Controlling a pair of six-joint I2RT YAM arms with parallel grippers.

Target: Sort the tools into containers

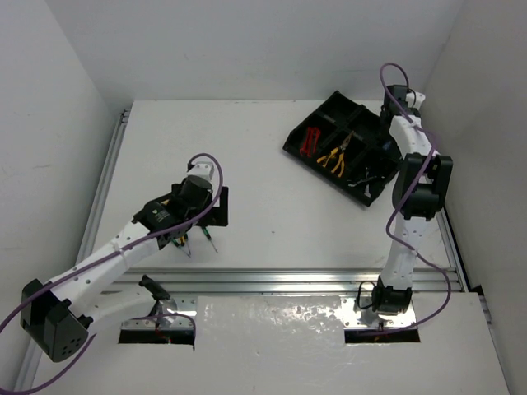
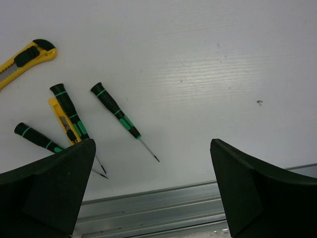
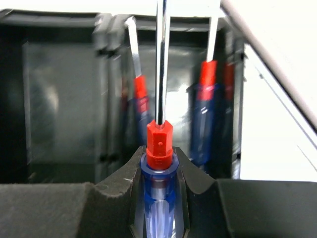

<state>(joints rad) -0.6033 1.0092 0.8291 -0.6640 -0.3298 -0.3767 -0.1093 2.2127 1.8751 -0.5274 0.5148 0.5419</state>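
Blue see-through plastic, a red collar and a shiny steel shaft are seen on the screwdriver [image 3: 159, 141] that is pinched by its handle in the right jaws. It is held over a compartment of the black tray [image 1: 339, 111], with its shaft pointing away from the wrist camera. Two more blue and red screwdrivers [image 3: 140, 106] are seen blurred in that compartment. Any writing on the tools is too small to be read.

In the top view, red and black pliers [image 1: 311, 141] and yellow pliers [image 1: 333, 156] are seen lying in middle compartments of the tray. Silver wrenches [image 1: 362, 179] are seen in the near one. The tray is set slantwise at the far right of the white tabletop [image 2: 208, 64].

The right arm [image 1: 412, 181] is raised from its base, bent at the elbow and reached over the tray's far right end. The left arm [image 1: 123, 239] is stretched low over the left side of the tabletop, with its wrist tipped down. The left jaws are spread wide and nothing is held between them.

Below the left jaws, three thin green and black screwdrivers [image 2: 116, 111] are laid on the tabletop. A small yellow knife [image 2: 62, 121] is partly covered by one of them. A bigger yellow and black knife [image 2: 25, 59] is laid further off.
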